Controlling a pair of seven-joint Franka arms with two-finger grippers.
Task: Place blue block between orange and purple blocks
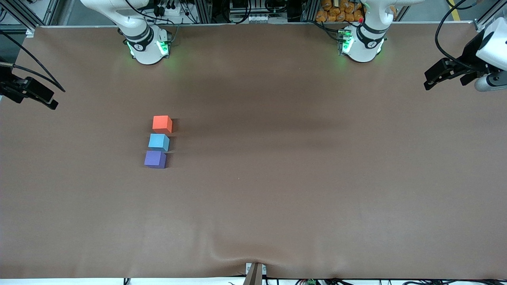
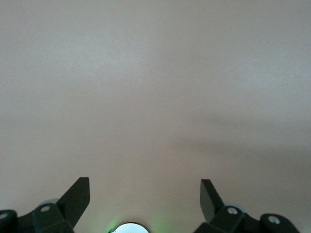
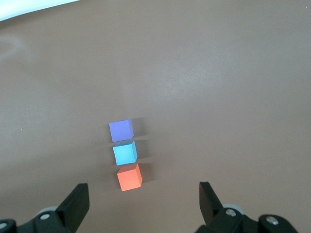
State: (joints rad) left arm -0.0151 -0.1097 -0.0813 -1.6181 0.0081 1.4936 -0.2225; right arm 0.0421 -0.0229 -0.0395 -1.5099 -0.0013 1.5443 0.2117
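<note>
Three small cubes lie in a short row on the brown table, toward the right arm's end. The blue block (image 1: 159,142) sits between the orange block (image 1: 162,124), which is farther from the front camera, and the purple block (image 1: 155,159), which is nearer. Narrow gaps separate them. The right wrist view shows the same row: purple (image 3: 121,130), blue (image 3: 125,153), orange (image 3: 129,177). My right gripper (image 3: 144,199) is open and empty, raised off the right arm's end of the table (image 1: 49,101). My left gripper (image 2: 145,194) is open and empty, raised over the left arm's end (image 1: 431,79), with only bare table under it.
The brown table cover (image 1: 277,190) has a small wrinkle at the front edge (image 1: 237,253). Both arm bases (image 1: 148,45) (image 1: 362,43) stand along the edge farthest from the front camera. Cables and racks lie past that edge.
</note>
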